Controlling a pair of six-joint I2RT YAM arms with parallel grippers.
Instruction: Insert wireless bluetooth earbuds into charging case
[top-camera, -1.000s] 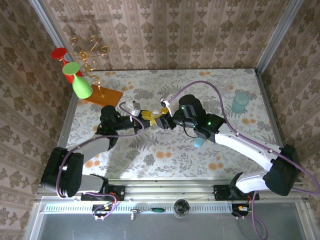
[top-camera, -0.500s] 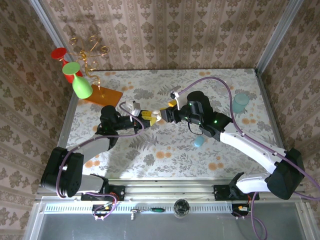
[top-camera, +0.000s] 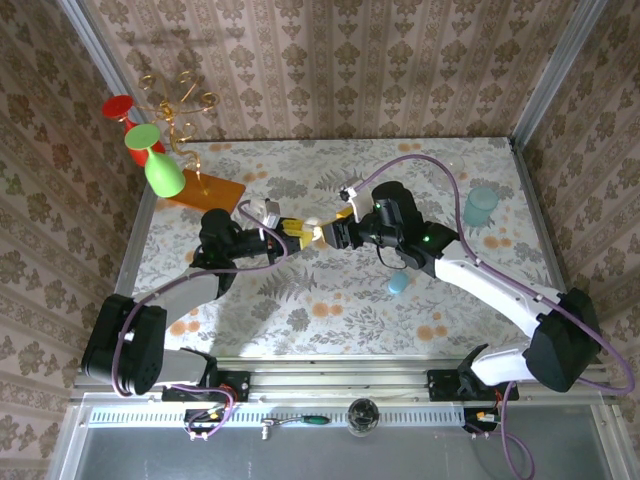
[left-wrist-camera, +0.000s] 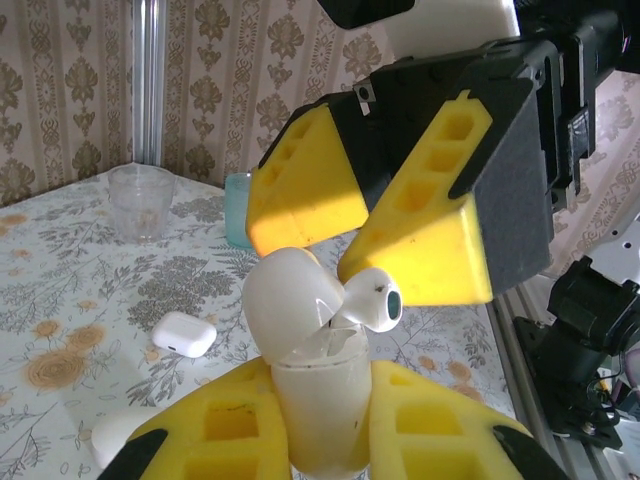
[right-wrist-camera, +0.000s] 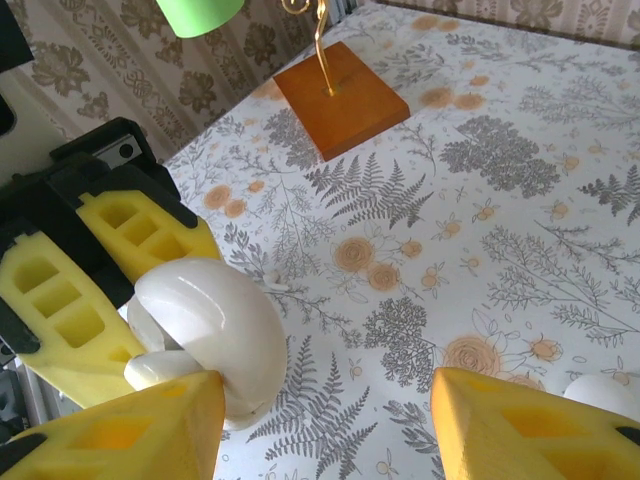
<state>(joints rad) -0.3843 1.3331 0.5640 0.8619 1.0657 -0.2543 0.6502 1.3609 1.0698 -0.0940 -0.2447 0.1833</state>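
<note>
My left gripper (left-wrist-camera: 320, 405) is shut on the charging case (left-wrist-camera: 315, 390), a white glossy box held upright with its lid (left-wrist-camera: 285, 300) swung open. One of the earbuds (left-wrist-camera: 372, 300), whitish with a teal tip, sits in the case mouth and leans out to the right. My right gripper's yellow fingers (left-wrist-camera: 425, 230) hang just above it, spread apart. In the right wrist view the right gripper (right-wrist-camera: 325, 400) is open, with the lid (right-wrist-camera: 205, 330) against its left finger. From above, the case (top-camera: 313, 231) lies between the left gripper (top-camera: 292, 232) and the right gripper (top-camera: 336, 233).
A second white case (left-wrist-camera: 183, 333) lies on the table, with a clear cup (left-wrist-camera: 140, 200) and a teal cup (top-camera: 481, 205) behind it. A light-blue capsule (top-camera: 398, 284) rests under the right arm. The orange-based wire stand (top-camera: 205, 188) and green glass (top-camera: 160, 168) stand at the far left.
The right gripper's jaws have widened, and it has shifted slightly right and back from the case. The left arm has held still with the case.
</note>
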